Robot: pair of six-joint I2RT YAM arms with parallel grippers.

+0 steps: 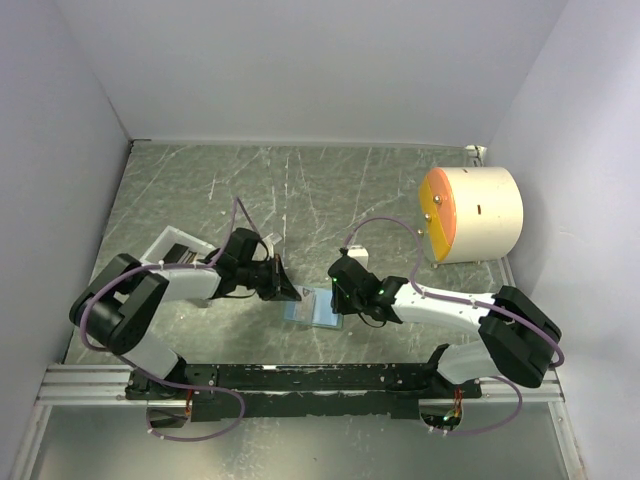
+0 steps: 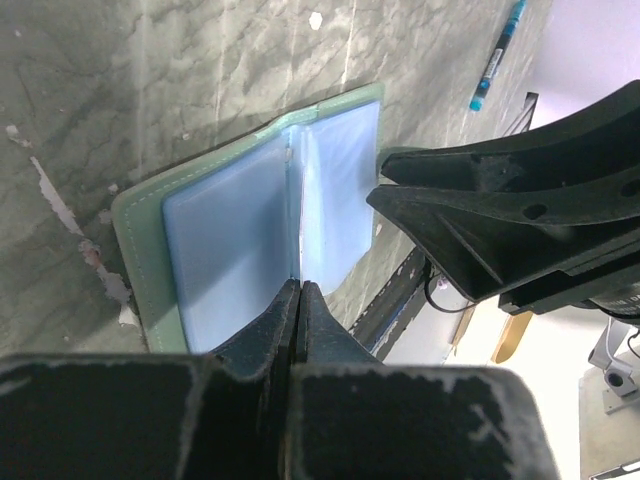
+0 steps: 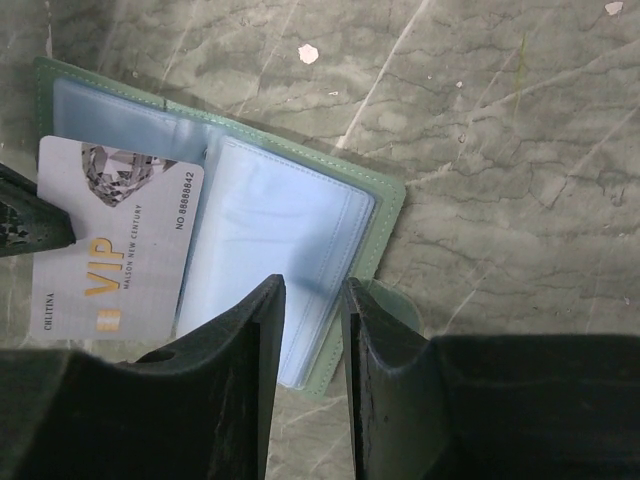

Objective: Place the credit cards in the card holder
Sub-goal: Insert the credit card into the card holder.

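Observation:
The card holder lies open on the table, sage-green outside and light blue inside, between the two grippers. A silver-grey credit card printed "VIP" lies tilted over its left half, with one long edge against the middle pocket leaf. My left gripper is shut on that card, which shows edge-on as a thin line. Its fingertip covers the card's left edge. My right gripper stands partly open just above the right edge of the holder's right leaf, with nothing between its fingers.
A white drum with an orange face stands at the back right. Behind the left arm sits a shallow white tray. A teal pen lies on the table beyond the holder. The black base rail runs along the near edge.

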